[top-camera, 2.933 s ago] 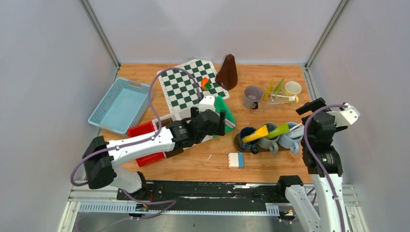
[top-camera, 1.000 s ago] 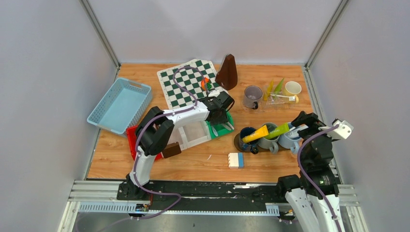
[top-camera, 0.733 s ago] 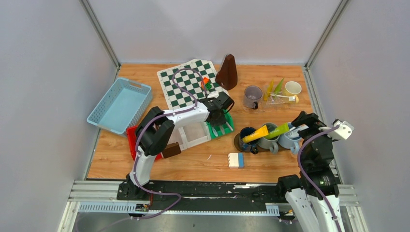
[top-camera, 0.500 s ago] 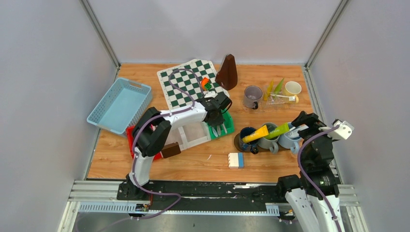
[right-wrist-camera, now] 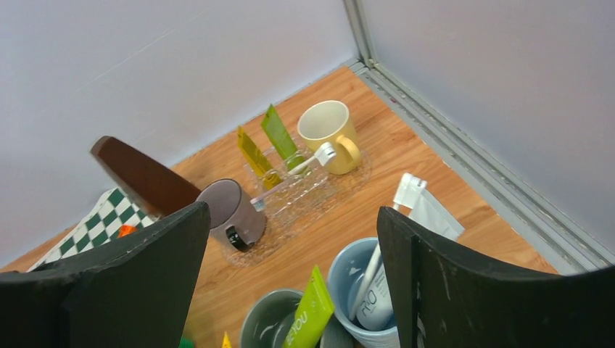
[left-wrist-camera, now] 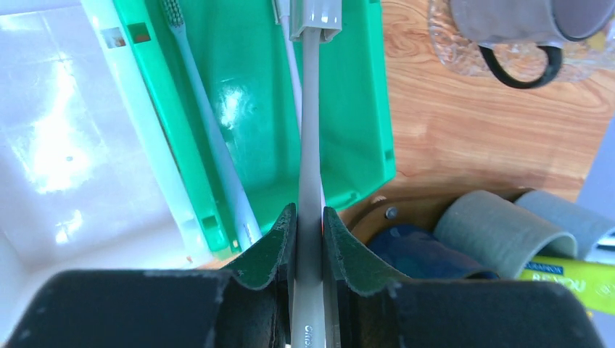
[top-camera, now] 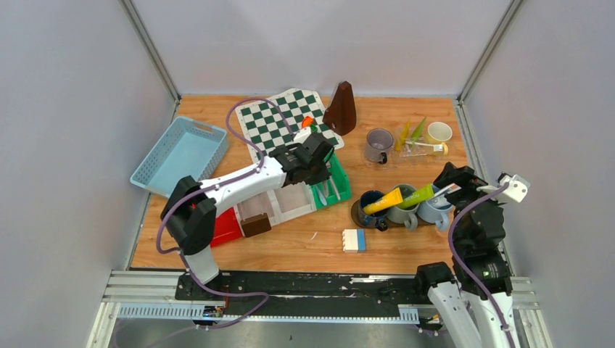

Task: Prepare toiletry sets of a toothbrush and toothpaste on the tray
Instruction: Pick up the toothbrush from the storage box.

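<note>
The wooden tabletop is crowded. The left arm stretches out across it to a red, white and green sectioned plastic bin, while the right arm stands folded at the near right corner. A light blue plastic basket sits far left. A green-and-white chequered mat lies behind the bin, with a dark brown pyramid-shaped block at its right corner.

At the back right, a clear glass tray carries a grey mug and a pale yellow mug. An upright yellow tube and an upright green tube stand between them, and a capped whitish toothbrush lies across the tray. Nearer me, three mugs stand in a tight row. The dark blue mug holds a leaning yellow tube, the grey-green mug a leaning green tube, and the light blue mug a whitish mug toothbrush.

The left gripper has its jaws pinched narrow on the handle of a slim grey toothbrush, which points out over the bin's green compartment. I cannot tell whether its far end touches the compartment. Spare toothbrushes lie inside the compartment. The right gripper hovers above the row of mugs, jaws wide, holding nothing.

A small white-and-blue block lies in front of the mugs, and a small brown block sits against the bin's near side.
</note>
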Controlling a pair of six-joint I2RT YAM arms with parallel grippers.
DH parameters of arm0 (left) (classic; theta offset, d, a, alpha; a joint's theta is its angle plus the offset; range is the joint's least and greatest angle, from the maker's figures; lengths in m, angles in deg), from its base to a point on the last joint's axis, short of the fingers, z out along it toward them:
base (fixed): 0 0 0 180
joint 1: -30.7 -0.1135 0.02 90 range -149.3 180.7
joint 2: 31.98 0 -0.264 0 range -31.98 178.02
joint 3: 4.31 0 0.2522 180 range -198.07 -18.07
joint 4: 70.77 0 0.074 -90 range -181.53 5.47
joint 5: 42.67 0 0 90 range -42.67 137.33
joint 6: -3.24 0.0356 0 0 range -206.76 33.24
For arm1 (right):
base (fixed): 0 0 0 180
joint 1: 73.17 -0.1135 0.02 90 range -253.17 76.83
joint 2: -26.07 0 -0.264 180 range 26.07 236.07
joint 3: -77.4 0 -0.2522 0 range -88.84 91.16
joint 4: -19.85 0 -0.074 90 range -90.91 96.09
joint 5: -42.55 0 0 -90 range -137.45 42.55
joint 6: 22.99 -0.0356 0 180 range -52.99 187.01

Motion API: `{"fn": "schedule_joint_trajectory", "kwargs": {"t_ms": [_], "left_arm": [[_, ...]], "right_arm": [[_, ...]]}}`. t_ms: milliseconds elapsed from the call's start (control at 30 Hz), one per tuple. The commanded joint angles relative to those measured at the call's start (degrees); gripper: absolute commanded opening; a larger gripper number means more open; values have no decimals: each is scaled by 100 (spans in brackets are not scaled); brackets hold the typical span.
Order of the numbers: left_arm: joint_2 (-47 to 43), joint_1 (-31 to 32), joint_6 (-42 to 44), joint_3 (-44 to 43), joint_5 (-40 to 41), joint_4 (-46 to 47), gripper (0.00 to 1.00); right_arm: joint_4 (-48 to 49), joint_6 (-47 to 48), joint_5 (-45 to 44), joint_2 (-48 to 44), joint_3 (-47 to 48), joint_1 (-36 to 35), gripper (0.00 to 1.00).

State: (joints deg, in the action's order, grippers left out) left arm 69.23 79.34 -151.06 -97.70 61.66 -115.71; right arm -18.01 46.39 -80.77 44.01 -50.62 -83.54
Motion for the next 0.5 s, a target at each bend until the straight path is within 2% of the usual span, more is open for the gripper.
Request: {"fn": "schedule_joint_trajectory", "kwargs": {"t_ms": [0, 200, 467], "left_arm": [[-668, 89, 270, 257, 156, 409, 0], [-1238, 527, 1279, 337, 1061, 377, 0], [-1925, 1259, 3129, 674, 2055, 1069, 0]], "right_arm": [[-56, 111, 711, 248, 509, -31, 87], [-662, -43, 1569, 834, 1194, -33, 87], [-1464, -593, 2619, 1575, 2149, -36, 87]]}}
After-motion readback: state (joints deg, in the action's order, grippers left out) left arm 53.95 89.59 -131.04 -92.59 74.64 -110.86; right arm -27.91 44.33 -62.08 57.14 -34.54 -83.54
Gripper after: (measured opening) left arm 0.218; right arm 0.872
